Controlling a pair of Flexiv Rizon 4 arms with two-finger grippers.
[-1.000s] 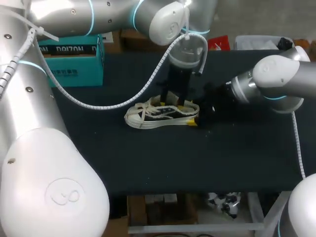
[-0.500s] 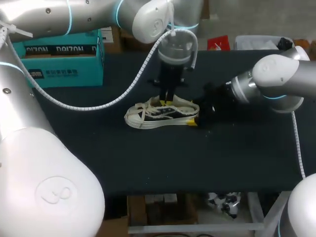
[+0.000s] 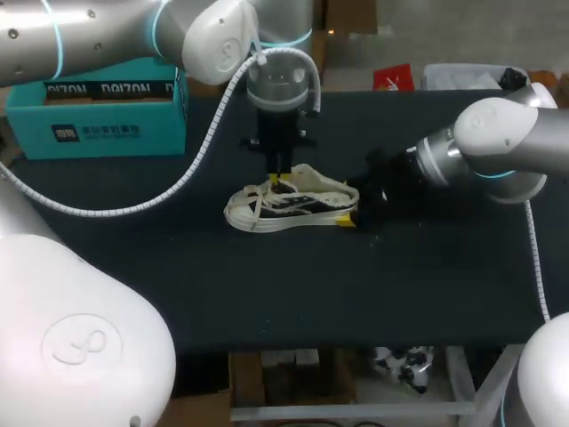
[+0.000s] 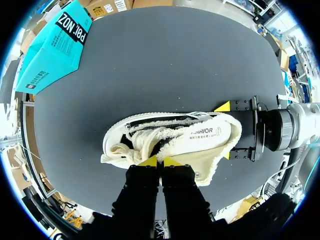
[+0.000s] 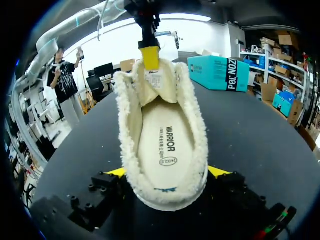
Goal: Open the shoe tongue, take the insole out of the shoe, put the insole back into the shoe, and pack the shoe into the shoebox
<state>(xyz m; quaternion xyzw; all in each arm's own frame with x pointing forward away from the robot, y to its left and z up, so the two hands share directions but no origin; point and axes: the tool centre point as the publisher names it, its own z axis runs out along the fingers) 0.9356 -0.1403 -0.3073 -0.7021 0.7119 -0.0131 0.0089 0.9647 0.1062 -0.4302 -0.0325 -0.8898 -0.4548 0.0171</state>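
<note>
shoe (image 3: 293, 206): cream fleece lining | tongue (image 5: 151, 82) pinched by left tool (image 4: 160, 161) | insole (image 5: 162, 145) inside

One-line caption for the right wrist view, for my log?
Right gripper grips the shoe heel; left gripper pinches the tongue; insole inside.

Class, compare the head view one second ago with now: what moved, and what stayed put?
The left end effector slid along the shoe from its heel opening toward the laces and now pinches the tongue. The right end effector kept its grip on the heel; the shoe and the shoebox did not move.
</note>
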